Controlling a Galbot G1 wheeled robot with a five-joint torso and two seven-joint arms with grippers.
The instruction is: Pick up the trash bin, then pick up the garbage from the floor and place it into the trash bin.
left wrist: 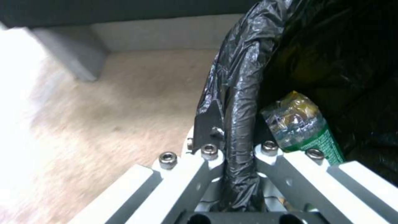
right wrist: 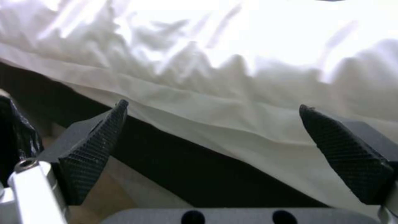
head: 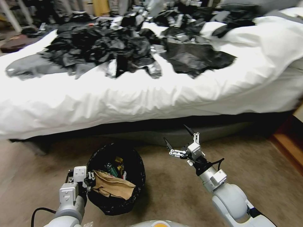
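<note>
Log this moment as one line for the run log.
left gripper: shut on trash bin rim | right gripper: open, empty, above floor | bin: brown paper bag, bottle

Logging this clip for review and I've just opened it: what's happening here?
The robot's left claw is clamped on the rim of the trash bin, which is lined with a black bag and already holds a brown paper bag and a plastic bottle. The right claw hangs open and empty above the carpet, pointing toward the bed.
</note>
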